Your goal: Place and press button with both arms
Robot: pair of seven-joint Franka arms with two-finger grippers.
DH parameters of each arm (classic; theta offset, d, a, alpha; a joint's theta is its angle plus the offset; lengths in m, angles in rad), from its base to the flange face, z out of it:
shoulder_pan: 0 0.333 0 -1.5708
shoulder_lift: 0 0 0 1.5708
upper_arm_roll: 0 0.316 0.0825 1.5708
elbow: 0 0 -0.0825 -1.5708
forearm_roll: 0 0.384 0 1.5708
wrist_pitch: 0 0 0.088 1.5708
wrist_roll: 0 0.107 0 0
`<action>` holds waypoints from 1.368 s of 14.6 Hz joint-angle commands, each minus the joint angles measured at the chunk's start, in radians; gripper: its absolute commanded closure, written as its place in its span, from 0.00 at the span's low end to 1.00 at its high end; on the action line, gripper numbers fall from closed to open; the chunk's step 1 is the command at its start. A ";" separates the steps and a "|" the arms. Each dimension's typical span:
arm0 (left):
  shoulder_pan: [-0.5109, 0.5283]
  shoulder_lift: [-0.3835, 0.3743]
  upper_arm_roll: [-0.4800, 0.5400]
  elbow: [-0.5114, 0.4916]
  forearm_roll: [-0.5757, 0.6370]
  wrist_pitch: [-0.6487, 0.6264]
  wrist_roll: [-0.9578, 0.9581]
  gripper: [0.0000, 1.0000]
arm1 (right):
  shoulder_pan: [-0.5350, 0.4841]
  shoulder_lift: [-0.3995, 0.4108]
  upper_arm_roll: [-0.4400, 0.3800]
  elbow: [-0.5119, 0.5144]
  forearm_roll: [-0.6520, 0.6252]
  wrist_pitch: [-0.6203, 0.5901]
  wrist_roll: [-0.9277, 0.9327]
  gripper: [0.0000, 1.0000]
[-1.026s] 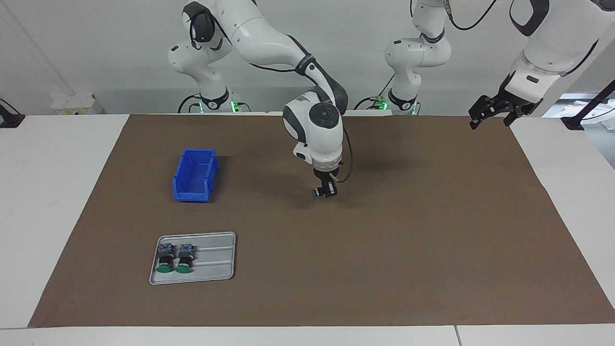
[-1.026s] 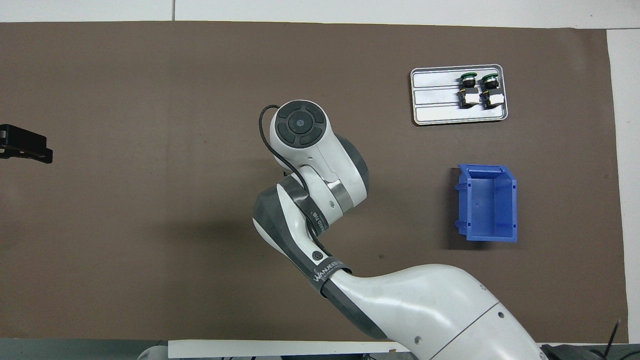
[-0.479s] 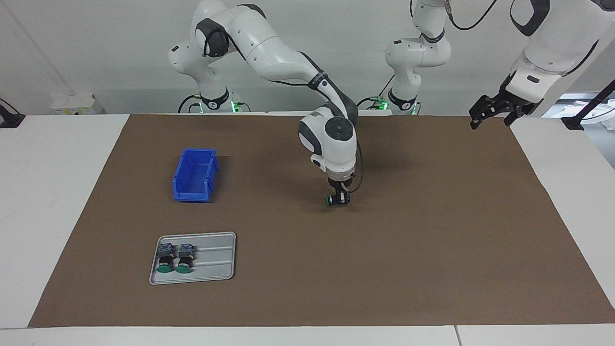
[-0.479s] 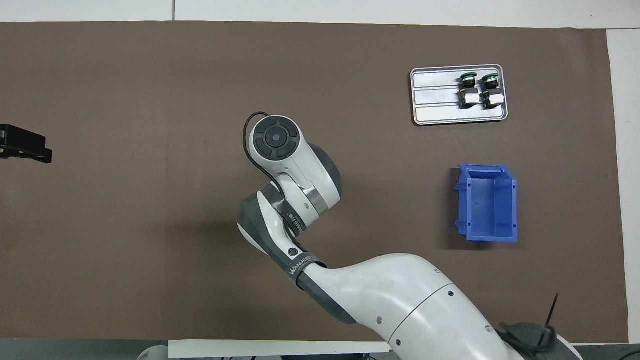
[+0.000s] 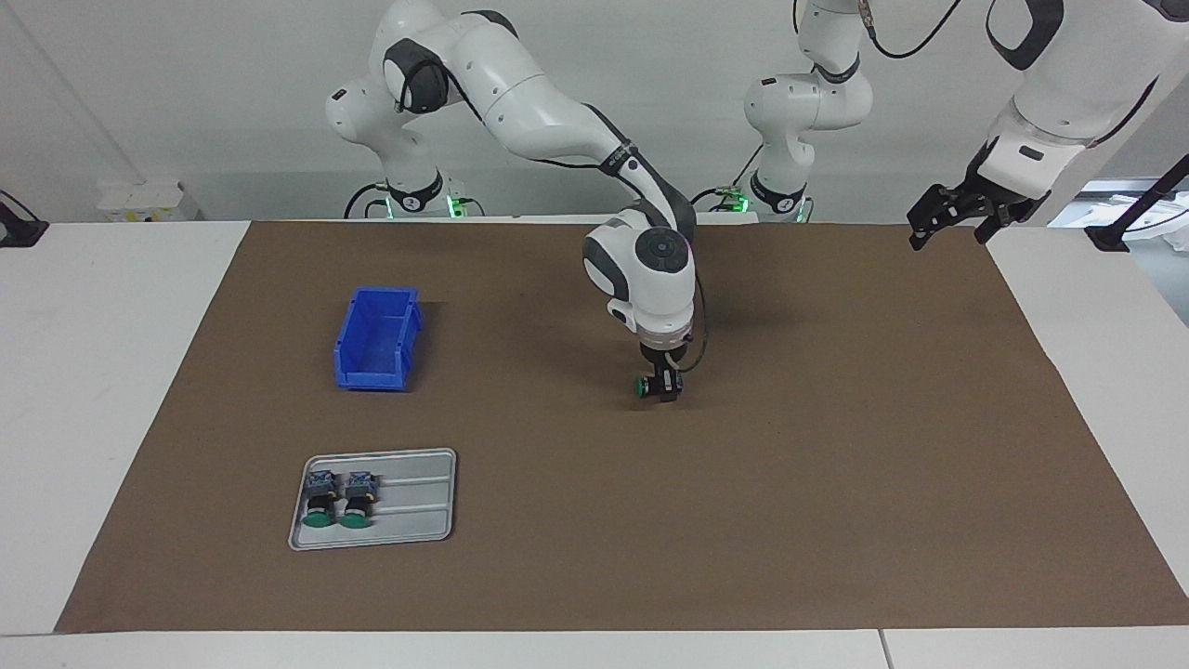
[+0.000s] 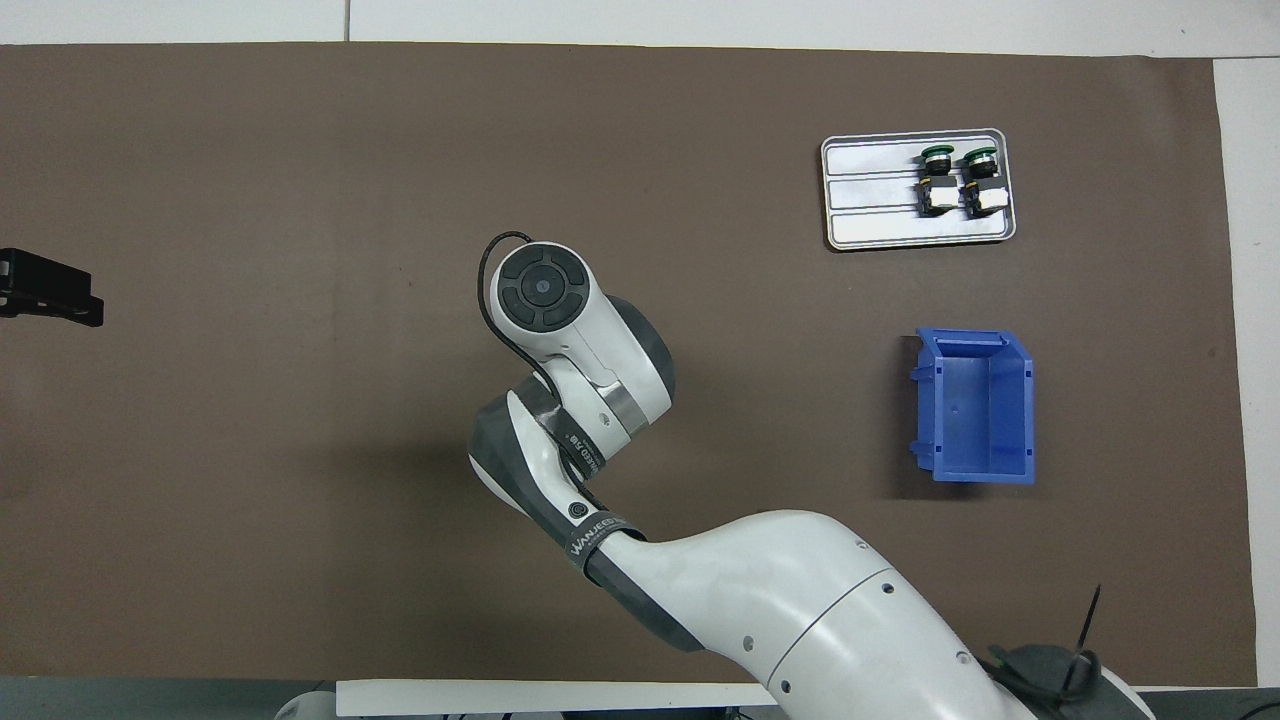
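The button, with its green cap pointing sideways, is at the tip of my right gripper, low over the middle of the brown mat. Whether it rests on the mat I cannot tell. In the overhead view the right arm's wrist hides both the button and the gripper. My left gripper hangs open and empty high over the middle of the mat's side at the left arm's end, where the arm waits. In the overhead view that left gripper shows only as a black piece at the edge.
A silver tray holds two more green-capped buttons, toward the right arm's end. A blue bin stands nearer to the robots than the tray. Two smaller white arms stand at the table's back edge.
My right arm has carried the button toward the left arm's end and lowered it close to the mat. The left arm has not moved.
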 commanded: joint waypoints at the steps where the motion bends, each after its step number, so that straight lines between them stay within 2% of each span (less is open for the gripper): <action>1: -0.001 -0.028 0.002 -0.028 0.012 0.005 -0.009 0.00 | -0.032 -0.063 0.003 0.013 0.000 -0.076 -0.091 0.01; 4: -0.001 -0.028 0.002 -0.028 0.012 0.005 -0.014 0.00 | -0.081 -0.146 -0.001 0.007 -0.002 -0.142 -0.210 0.01; 8: -0.004 -0.028 0.001 -0.029 0.012 0.003 -0.013 0.00 | -0.224 -0.275 -0.001 -0.029 0.000 -0.240 -0.402 0.01; 13: -0.015 -0.045 -0.007 -0.064 0.012 0.013 -0.008 0.00 | -0.389 -0.401 -0.001 -0.047 0.000 -0.434 -0.829 0.01; 15: -0.035 -0.055 -0.007 -0.089 0.012 0.054 -0.022 0.00 | -0.454 -0.439 -0.003 -0.046 0.000 -0.511 -1.006 0.01; 20: -0.073 -0.043 -0.008 -0.092 0.003 0.068 -0.279 0.00 | -0.593 -0.570 -0.012 -0.044 -0.014 -0.675 -1.275 0.01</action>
